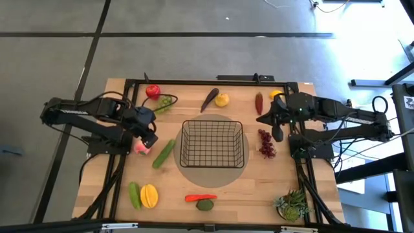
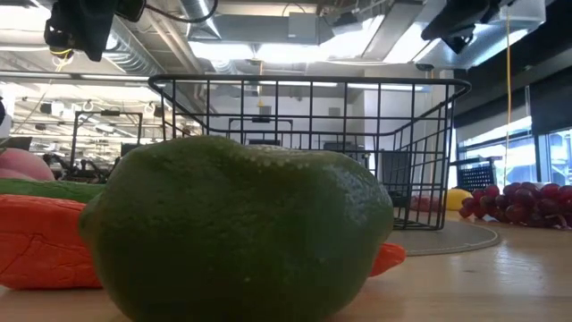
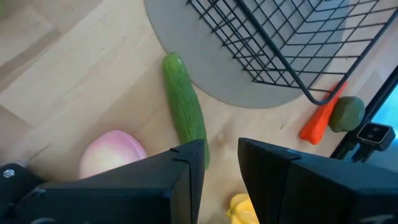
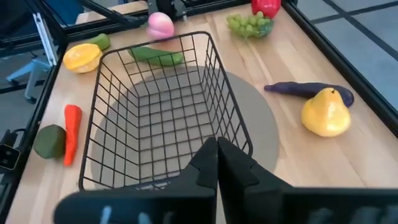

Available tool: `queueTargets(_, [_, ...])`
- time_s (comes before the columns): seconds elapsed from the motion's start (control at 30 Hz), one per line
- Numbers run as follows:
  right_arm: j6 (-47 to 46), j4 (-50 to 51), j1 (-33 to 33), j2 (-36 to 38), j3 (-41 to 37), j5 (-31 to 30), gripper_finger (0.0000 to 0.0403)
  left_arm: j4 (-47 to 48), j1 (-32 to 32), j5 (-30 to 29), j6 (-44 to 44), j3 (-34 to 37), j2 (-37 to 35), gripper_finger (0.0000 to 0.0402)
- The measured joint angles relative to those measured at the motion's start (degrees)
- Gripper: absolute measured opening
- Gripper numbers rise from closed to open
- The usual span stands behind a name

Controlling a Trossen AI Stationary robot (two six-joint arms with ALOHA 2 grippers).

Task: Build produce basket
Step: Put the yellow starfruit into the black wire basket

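Hovering the left gripper (image 3: pixel 221 163), part open and holding nothing, above the cucumber (image 3: pixel 185 112) and peach (image 3: pixel 112 154) beside the empty basket (image 1: pixel 213 144). Better centring over one fruit before lowering. Waiting shut and empty, the right gripper (image 4: pixel 217 163) to the right of the basket.

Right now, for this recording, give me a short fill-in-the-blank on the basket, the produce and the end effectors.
1. The basket holds ____ produce.
2. The left end effector hovers beside the pink ____.
3. The right end effector has its fingers ____.
4. Beside the purple eggplant lies a ____ fruit.

Missing: no; peach; shut; yellow
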State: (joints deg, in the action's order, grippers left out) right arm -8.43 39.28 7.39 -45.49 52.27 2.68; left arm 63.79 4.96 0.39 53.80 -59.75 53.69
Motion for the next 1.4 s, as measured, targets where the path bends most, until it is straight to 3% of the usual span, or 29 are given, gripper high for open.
queueTargets(0.17, [1.69,0.07,0.01,-0.27,0.16,0.00,0.0000,0.00,1.80,-3.24,1.56,0.00,0.00,0.0085])
queueTargets(0.67, [4.45,0.07,-0.02,-0.27,0.16,-0.02,0.0000,0.02,4.28,-1.64,0.83,0.00,0.00,0.0085])
queueTargets(0.83, [4.49,0.05,-0.01,-0.27,0.16,-0.04,0.0000,0.00,8.06,3.87,15.55,0.00,0.00,0.0085])
queueTargets(1.0, [4.49,0.04,0.01,-0.27,0.16,-0.05,0.0000,0.02,15.28,4.81,27.19,0.00,0.00,0.0085])
queueTargets(1.23, [4.47,-0.01,-0.01,-0.27,0.16,-0.04,0.0000,-0.06,25.64,0.74,45.69,-0.04,2.19,0.0085])
queueTargets(1.4, [7.84,-0.10,0.01,-0.27,0.13,-0.11,0.0000,-1.34,33.49,-1.69,61.05,-0.04,7.47,0.0085])
